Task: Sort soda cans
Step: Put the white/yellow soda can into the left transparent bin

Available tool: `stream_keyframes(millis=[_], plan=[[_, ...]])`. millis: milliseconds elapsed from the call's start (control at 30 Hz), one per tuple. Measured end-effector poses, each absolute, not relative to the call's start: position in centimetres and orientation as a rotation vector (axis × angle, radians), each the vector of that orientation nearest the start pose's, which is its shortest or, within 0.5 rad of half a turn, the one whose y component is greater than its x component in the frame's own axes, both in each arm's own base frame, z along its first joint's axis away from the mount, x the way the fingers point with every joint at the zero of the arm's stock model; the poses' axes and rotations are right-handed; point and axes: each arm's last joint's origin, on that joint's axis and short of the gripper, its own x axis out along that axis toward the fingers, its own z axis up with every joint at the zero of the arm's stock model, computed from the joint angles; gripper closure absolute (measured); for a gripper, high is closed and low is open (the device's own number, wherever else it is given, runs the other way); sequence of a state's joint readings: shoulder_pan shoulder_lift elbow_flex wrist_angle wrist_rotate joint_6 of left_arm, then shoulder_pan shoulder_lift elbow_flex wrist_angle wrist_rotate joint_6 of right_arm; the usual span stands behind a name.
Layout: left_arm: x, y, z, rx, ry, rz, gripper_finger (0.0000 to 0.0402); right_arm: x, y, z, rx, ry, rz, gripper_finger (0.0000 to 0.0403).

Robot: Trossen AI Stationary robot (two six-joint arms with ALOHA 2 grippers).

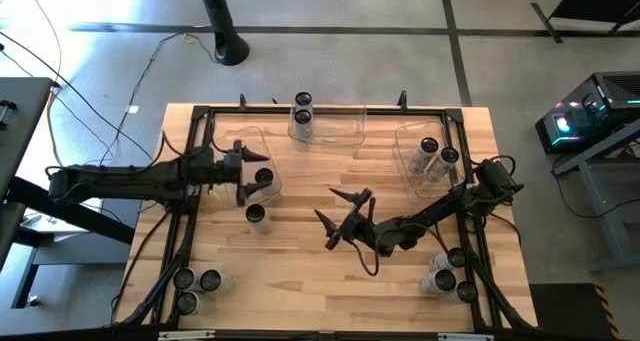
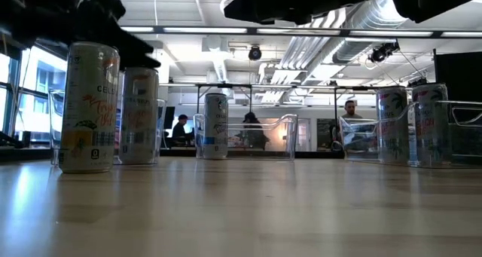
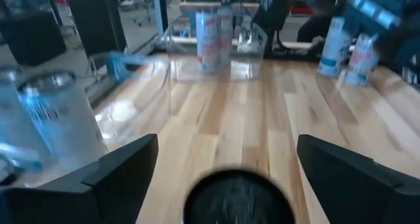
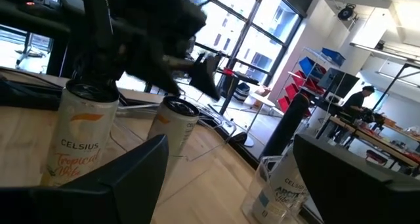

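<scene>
My left gripper [image 1: 252, 173] is open over the clear left bin [image 1: 222, 141]. Its fingers [image 3: 125, 168] stand on either side of a soda can's dark top [image 3: 236, 196], with a gap at each side. That can [image 1: 263, 177] stands upright in the bin. One can [image 1: 256, 215] stands on the bare wood just nearer than the bin. At the table's middle my right gripper [image 1: 340, 216] is open and holds nothing.
A far clear bin [image 1: 345, 126] holds two cans [image 1: 302, 108]. The right bin [image 1: 408, 141] holds two cans [image 1: 437, 151]. Three cans [image 1: 193, 286] stand at the near left corner and three [image 1: 455, 277] at the near right. People sit in the room beyond.
</scene>
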State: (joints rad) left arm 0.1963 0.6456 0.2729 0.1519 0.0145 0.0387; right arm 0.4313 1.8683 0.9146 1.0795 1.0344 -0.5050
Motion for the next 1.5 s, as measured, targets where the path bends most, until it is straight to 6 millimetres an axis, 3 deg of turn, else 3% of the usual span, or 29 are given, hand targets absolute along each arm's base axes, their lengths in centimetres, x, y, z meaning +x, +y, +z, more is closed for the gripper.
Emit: stream_keyframes(millis=[300, 433, 567, 733, 867, 1167, 1500], plan=[[14.7, 2.0, 28.2, 0.054, 0.364, 0.246, 0.005, 34.7, 13.2, 20.1, -0.4, 0.057, -0.611, 0.0082], [14.8, 0.1, 29.7, 0.036, 0.479, 0.265, 0.0059, 35.3, 13.0, 19.9, -0.431, 0.016, -0.398, 0.0082], [16.1, -2.6, 29.3, 0.068, 0.565, 0.26, 0.0069, 37.3, 11.7, 20.0, -0.355, 0.028, -0.092, 0.0082], [18.2, -6.9, 28.6, 0.093, 0.62, 0.287, 0.0078, 40.4, 8.7, 21.0, -0.231, 0.199, 0.023, 0.0082], [19.1, -9.9, 28.7, 0.072, 0.748, 0.296, 0.0078, 42.6, 7.4, 21.4, -0.182, 0.229, 0.131, 0.0082], [16.9, -14.7, 28.7, 0.008, 0.981, 0.45, 0.0078, 46.6, 7.2, 19.0, -0.174, 0.308, 0.181, 0.0082], [15.4, -16.0, 23.8, -0.024, 0.935, 0.642, 0.0078, 48.9, 5.8, 17.0, -0.111, 0.387, 0.085, 0.0082]])
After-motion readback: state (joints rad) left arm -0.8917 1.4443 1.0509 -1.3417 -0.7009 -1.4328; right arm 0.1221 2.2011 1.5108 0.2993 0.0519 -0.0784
